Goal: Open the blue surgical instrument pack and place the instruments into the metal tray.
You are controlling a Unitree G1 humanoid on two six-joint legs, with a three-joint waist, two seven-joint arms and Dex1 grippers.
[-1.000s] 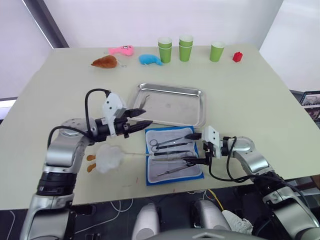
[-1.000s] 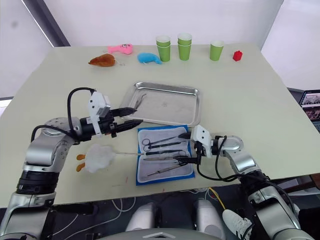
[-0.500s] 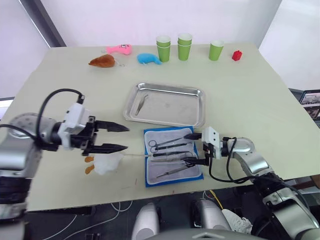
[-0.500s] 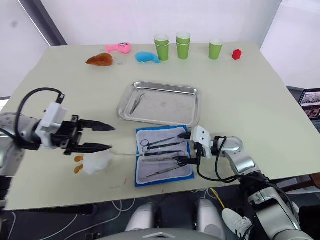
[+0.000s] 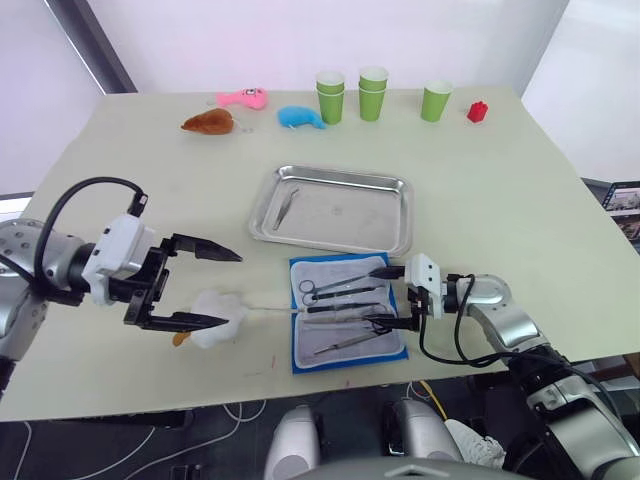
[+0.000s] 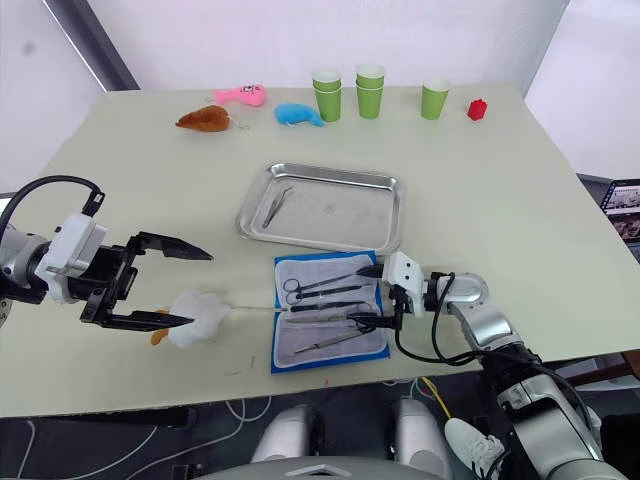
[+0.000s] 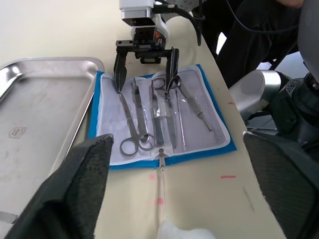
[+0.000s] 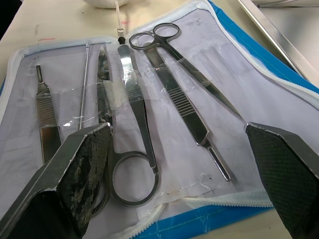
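Note:
The blue surgical instrument pack (image 5: 347, 312) lies open flat in front of the metal tray (image 5: 350, 215), pale lining up. Several silvery instruments (image 8: 133, 124) lie in it side by side, ring-handled scissors (image 5: 335, 288) among them. One thin forceps (image 5: 287, 205) lies in the tray's left part. My right gripper (image 5: 372, 297) stands open at the pack's right edge, its fingers spread over the instruments' ends. My left gripper (image 5: 232, 288) is wide open and holds nothing, left of the pack. Its lower finger runs beside a white fluffy toy (image 5: 218, 318).
A thin cord runs from the pack's left edge to the white fluffy toy. At the far edge of the table stand green cups (image 5: 372, 92) and a red block (image 5: 477, 112). There too lie a pink toy (image 5: 243, 99), a brown toy (image 5: 208, 122) and a blue plush toy (image 5: 299, 118).
My left gripper has drawn back leftward from the tray's front left corner, opened wide and risen a little. The right gripper has stayed where it was.

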